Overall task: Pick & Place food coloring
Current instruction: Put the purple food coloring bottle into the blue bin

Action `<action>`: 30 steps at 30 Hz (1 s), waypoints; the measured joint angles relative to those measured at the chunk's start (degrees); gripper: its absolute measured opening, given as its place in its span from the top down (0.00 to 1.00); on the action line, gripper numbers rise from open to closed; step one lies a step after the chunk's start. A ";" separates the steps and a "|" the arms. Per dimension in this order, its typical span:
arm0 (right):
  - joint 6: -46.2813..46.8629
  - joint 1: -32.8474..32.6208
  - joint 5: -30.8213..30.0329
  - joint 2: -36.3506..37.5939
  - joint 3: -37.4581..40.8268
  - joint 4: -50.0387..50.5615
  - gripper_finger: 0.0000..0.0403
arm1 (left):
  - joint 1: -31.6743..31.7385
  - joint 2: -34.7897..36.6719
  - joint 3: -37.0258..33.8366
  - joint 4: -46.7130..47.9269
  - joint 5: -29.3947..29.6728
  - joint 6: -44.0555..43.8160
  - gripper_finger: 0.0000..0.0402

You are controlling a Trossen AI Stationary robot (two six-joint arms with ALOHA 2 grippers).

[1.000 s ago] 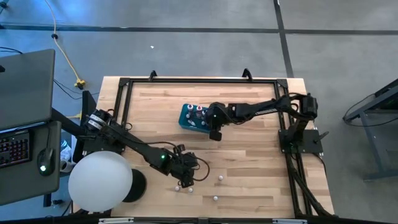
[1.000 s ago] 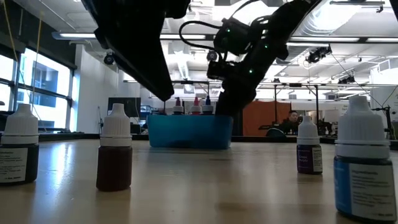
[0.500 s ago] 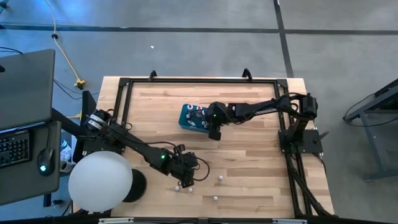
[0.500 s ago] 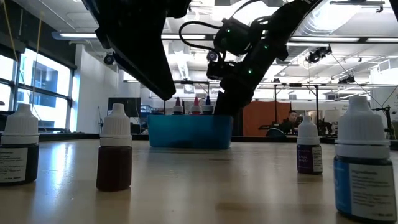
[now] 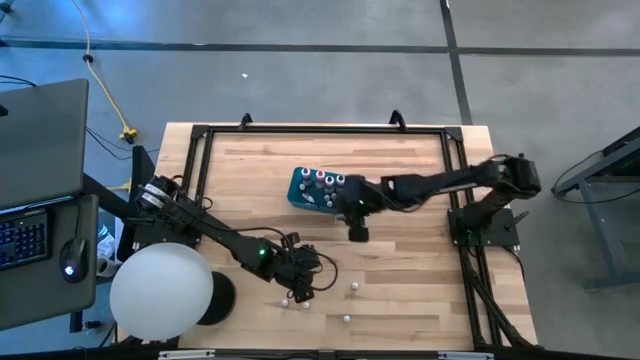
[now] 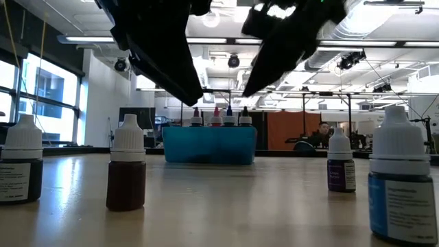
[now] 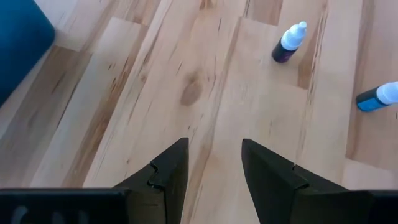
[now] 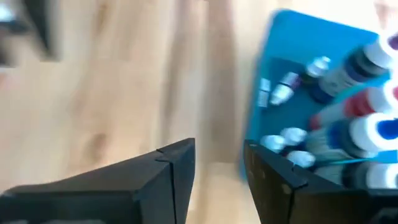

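Observation:
A teal box (image 5: 312,192) stands in the middle of the table and holds several white-capped food coloring bottles (image 5: 325,180), upright; their tips show above its wall in the low view (image 6: 219,115). Several more bottles stand loose near the front edge (image 5: 353,287), (image 5: 346,319), (image 5: 284,300). My right gripper (image 5: 357,232) hangs open and empty just off the box's near right side; its wrist view shows the box (image 8: 292,93) beside the gripper (image 8: 219,149). My left gripper (image 5: 300,283) hovers open and empty over bare wood (image 7: 214,146), close to the loose bottles (image 7: 287,45).
A black frame (image 5: 200,160) runs around the table's edges. A large white ball (image 5: 160,292) on a dark base sits at the near left corner. In the low view, loose bottles (image 6: 127,171), (image 6: 341,161), (image 6: 401,185) stand up front. Bare wood lies between box and bottles.
My right gripper has drawn back from over the teal box toward the table's near right and risen. One more bottle tip shows in the box where the gripper stood.

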State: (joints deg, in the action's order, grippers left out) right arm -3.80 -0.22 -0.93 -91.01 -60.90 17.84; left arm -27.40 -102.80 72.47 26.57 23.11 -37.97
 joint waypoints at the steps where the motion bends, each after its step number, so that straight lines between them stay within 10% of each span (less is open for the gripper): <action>1: 0.62 -1.30 0.02 0.91 0.00 0.55 0.69 | 0.00 0.01 0.00 -0.05 0.00 0.03 0.64; 17: 10.66 -19.63 2.75 2.90 5.11 -0.27 0.70 | 0.00 0.09 0.00 -1.18 -0.02 0.19 0.64; 30: 14.06 -26.32 2.56 2.83 25.73 -33.92 0.70 | 0.00 0.09 0.00 -1.18 -0.04 0.18 0.64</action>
State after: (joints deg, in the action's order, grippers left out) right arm 10.25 -26.54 1.63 -88.18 -35.17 -16.09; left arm -27.40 -102.72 72.47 25.39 23.07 -37.79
